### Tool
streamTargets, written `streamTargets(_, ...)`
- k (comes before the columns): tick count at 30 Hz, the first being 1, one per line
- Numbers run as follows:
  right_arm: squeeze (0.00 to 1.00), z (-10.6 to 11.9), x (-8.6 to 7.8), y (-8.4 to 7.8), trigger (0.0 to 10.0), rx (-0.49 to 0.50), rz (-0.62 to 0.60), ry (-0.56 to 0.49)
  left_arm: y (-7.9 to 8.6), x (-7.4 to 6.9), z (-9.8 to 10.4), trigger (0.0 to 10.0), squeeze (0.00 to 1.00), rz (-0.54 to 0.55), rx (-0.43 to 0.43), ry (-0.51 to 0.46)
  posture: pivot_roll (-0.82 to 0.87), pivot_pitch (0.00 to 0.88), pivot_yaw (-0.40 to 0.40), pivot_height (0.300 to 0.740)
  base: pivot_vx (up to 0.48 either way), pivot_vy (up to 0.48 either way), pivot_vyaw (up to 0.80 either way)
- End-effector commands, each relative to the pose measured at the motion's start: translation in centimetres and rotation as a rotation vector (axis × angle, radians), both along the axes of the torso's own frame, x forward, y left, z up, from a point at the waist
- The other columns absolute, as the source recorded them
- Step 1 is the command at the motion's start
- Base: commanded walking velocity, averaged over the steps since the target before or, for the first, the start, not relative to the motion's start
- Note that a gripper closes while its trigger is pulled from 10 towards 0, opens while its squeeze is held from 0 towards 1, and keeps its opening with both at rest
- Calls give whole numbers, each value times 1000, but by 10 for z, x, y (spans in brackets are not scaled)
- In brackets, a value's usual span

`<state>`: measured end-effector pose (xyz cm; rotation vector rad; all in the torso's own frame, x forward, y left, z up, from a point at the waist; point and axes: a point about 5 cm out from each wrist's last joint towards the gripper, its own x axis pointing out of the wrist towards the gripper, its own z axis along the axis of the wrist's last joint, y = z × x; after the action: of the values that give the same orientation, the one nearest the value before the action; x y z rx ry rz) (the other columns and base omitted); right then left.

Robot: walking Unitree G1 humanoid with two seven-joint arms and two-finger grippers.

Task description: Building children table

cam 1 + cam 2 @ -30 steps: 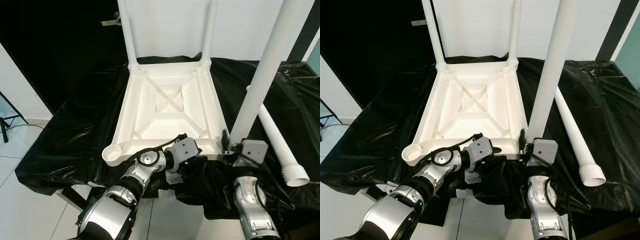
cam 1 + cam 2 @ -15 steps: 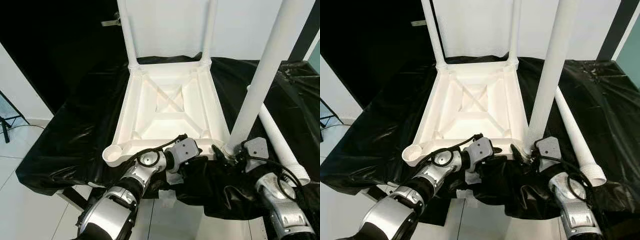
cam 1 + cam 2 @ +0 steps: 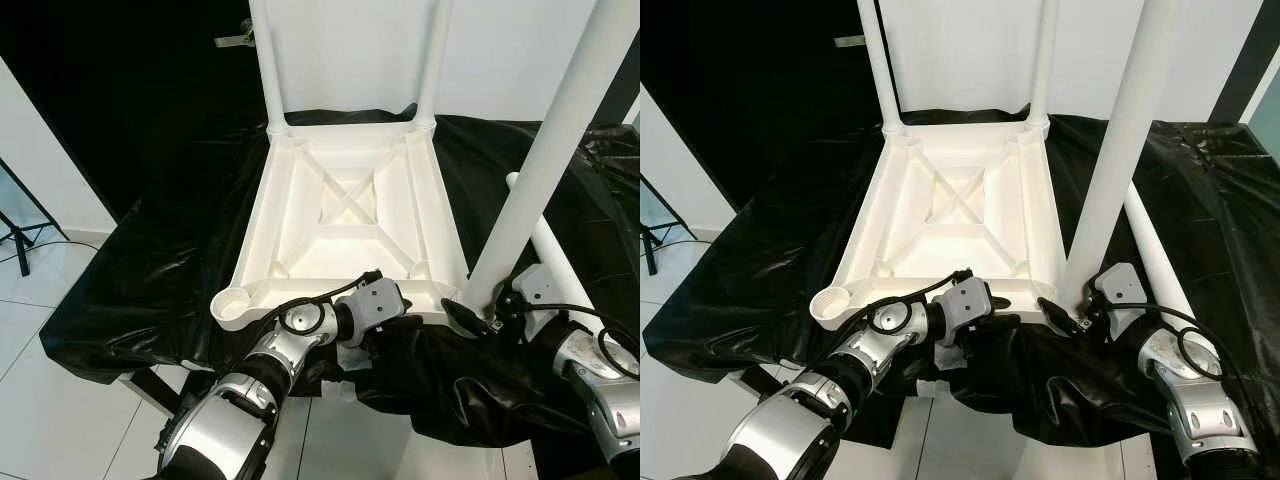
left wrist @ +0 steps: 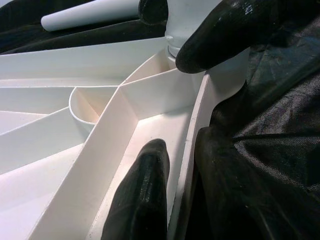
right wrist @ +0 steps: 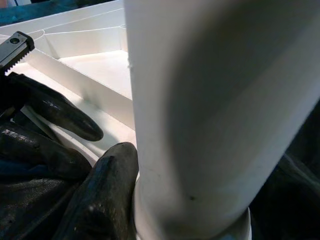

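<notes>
Left pincer [image 3: 385, 330] clamped on tabletop [image 3: 345, 225] rim (upside down); right pincer [image 3: 478, 318] grips upright leg [image 3: 540, 170].

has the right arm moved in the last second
Yes. Against the tabletop's near right corner, the right pincer stays at the leg's base while its arm swung outward to the right.

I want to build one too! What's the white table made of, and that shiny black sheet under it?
The white table looks like moulded plastic: smooth, matte, with thin stiffening ribs underneath. The black sheet seems to be woven cloth with a shiny coating: glossy and wrinkled like a bin bag.
</notes>
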<state>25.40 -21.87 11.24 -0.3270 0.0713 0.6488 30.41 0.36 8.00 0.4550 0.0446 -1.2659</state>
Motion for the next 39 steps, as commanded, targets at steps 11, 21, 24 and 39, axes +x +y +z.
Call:
streamTargets(11, 0, -44, -20, 46, 0, 311, -615, -98, 13, -11, -33, 10000, 0, 74, 102, 118, -138, 0, 38, 740, 0, 0, 0)
streamTargets(21, 0, -45, -21, 45, 0, 293, -684, -140, 14, -12, -34, 10000, 0, 57, 116, 118, -149, 0, 50, 740, 0, 0, 0)
streamTargets(24, 0, -44, -19, 50, 0, 282, -690, -160, 13, -10, -32, 10000, 0, 60, 113, 114, -146, 0, 47, 740, 0, 0, 0)
streamTargets(39, 388, -38, -3, 41, 10000, 135, -463, -142, 16, -9, -32, 10000, 0, 73, 116, 111, -144, 0, 43, 740, 0, 0, 0)
